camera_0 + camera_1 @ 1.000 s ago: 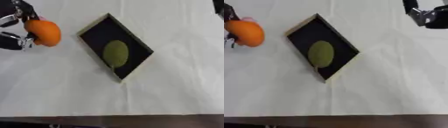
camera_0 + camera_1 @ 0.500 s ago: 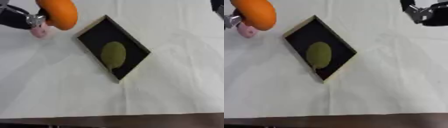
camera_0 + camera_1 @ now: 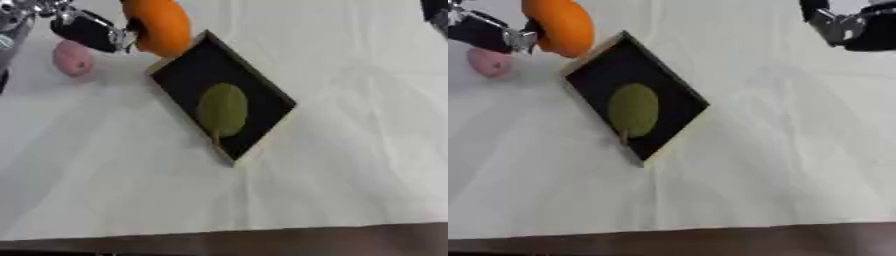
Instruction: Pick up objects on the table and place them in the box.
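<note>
Orange fruit (image 3: pixel 157 26), seemingly gripped by left robot hand (image 3: pixel 87 31), above box (image 3: pixel 188 75) corner.

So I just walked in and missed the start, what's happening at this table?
The robot's left hand holds a round orange fruit in the air by the far corner of the shallow black box. A green oval fruit already lies inside the box. A small pink object sits on the white table. The right hand hovers at the far right, holding nothing.

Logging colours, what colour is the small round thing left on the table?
Pink, clearest in the left eye view.
</note>
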You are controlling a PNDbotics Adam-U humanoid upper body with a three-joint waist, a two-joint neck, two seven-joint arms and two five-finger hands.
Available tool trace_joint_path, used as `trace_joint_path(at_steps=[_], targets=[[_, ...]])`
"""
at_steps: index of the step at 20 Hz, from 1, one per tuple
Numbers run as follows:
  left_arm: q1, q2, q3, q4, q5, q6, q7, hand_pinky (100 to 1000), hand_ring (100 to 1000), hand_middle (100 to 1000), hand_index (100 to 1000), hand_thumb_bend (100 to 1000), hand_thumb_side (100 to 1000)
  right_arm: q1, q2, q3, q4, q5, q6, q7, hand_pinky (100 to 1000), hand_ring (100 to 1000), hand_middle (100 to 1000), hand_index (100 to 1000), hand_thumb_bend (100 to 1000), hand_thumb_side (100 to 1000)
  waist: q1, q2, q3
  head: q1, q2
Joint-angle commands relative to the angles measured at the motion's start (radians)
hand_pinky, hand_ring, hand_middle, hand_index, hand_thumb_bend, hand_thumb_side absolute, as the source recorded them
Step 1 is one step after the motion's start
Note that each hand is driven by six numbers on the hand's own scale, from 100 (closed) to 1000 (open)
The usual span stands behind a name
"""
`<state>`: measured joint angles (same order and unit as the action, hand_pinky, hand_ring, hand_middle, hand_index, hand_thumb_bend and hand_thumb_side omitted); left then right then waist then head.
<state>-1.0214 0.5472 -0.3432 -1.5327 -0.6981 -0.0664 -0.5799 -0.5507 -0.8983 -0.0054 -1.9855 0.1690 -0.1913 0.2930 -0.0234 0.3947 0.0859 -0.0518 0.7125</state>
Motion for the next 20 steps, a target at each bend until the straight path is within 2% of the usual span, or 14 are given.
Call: trace_joint_path(at_steps=[1, 3, 5, 11, 14, 17, 20], targets=[[-0.033, -0.021, -0.006, 0.046, -0.023, -0.014, -0.001, 645, 594, 593, 701, 100, 160, -0.017, -0.012, -0.010, -0.009, -0.010, 0.000, 0.004, 897, 767, 660, 780, 100, 206, 0.002, -0.025, -0.003, 0.007, 0.002], [-0.040, -0.035, -0.018, 0.078, -0.040, -0.027, -0.008, 656, 607, 607, 714, 103, 167, -0.018, -0.012, -0.008, -0.009, -0.011, 0.000, 0.007, 897, 767, 660, 780, 100, 207, 0.002, -0.025, -0.003, 0.009, 0.003], [-0.044, -0.045, -0.029, 0.105, -0.056, -0.044, -0.019, 673, 629, 629, 734, 144, 189, -0.020, -0.011, -0.008, -0.008, -0.011, 0.000, 0.008, 897, 766, 660, 780, 100, 207, 0.003, -0.025, -0.003, 0.010, 0.003], [-0.046, -0.069, -0.043, 0.158, -0.075, -0.087, -0.077, 723, 707, 722, 834, 295, 299, -0.023, -0.006, -0.005, -0.009, -0.013, 0.002, 0.013, 898, 766, 659, 780, 100, 219, 0.005, -0.025, -0.005, 0.013, 0.005], [-0.043, -0.072, -0.042, 0.161, -0.077, -0.099, -0.100, 779, 788, 792, 886, 381, 351, -0.023, -0.006, -0.006, -0.007, -0.015, 0.003, 0.013, 898, 766, 659, 779, 100, 222, 0.005, -0.025, -0.004, 0.011, 0.007], [-0.040, -0.070, -0.035, 0.156, -0.071, -0.098, -0.111, 807, 821, 825, 908, 413, 346, -0.023, -0.005, -0.007, -0.007, -0.018, 0.002, 0.015, 898, 766, 659, 779, 100, 221, 0.004, -0.025, -0.004, 0.010, 0.010], [-0.035, -0.064, -0.025, 0.142, -0.060, -0.092, -0.099, 800, 814, 819, 904, 398, 336, -0.021, -0.004, -0.009, -0.006, -0.018, 0.004, 0.014, 898, 766, 658, 779, 100, 217, 0.004, -0.025, -0.003, 0.010, 0.010]])
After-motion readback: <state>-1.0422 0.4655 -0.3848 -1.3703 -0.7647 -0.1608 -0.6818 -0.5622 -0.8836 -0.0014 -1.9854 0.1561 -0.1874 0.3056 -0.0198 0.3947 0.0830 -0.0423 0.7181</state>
